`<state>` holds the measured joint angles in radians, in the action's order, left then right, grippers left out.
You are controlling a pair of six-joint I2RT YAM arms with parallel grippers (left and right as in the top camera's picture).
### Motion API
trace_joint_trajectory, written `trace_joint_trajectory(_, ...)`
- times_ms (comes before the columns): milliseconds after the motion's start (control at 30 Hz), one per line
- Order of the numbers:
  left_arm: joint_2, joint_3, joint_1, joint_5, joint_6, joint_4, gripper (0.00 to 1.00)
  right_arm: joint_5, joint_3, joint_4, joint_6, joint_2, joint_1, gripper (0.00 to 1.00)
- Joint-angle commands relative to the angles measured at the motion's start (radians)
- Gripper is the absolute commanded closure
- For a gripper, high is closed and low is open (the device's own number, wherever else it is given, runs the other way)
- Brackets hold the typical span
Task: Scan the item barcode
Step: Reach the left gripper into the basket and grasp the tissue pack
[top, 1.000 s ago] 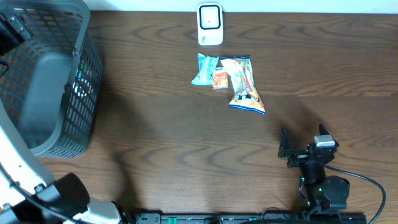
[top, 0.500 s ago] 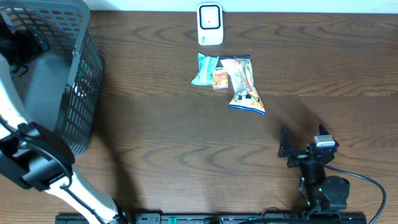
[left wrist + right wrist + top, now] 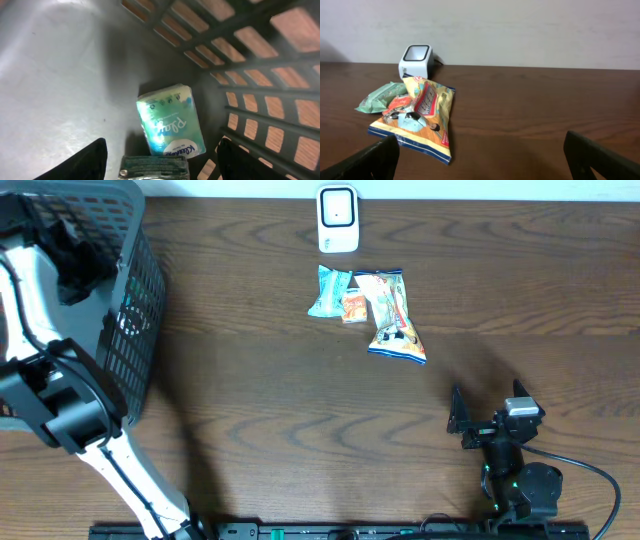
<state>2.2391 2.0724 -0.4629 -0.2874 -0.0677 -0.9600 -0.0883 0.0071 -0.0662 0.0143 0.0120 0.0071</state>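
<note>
The left tool (image 3: 162, 146) hangs open in the basket (image 3: 280, 65) over a green Kleenex pack (image 3: 170, 120). Another pack (image 3: 155, 167) is cut off. The right tool (image 3: 482, 162) is open.

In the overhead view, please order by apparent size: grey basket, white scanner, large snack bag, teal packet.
1. grey basket
2. large snack bag
3. white scanner
4. teal packet

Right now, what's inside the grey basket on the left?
A green tissue pack lies on the basket floor by the mesh wall, the edge of a second packet next to it. From overhead the left arm covers much of the interior, hiding anything else.
</note>
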Motion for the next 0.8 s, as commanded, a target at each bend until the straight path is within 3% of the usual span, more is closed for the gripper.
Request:
trace_joint_trajectory(0, 0.017, -0.008, -0.002, 0.023, 0.000, -0.016, 0.31, 0.008, -0.001, -0.005, 0.004, -0.005, 0.008, 0.01)
trace_joint_trajectory(367, 0.019, -0.082, -0.001, 0.024, 0.119, 0.008, 0.31, 0.007, -0.001, -0.005, 0.004, -0.005, 0.008, 0.01)
trace_joint_trajectory(600, 0.027, -0.110, 0.000, 0.027, 0.127, 0.023, 0.47, 0.008, -0.001, -0.005, 0.003, -0.005, 0.008, 0.01)
trace_joint_trajectory(767, 0.030, -0.158, 0.000, 0.027, 0.127, 0.031, 0.48, 0.008, -0.001, -0.005, 0.004, -0.005, 0.008, 0.01)
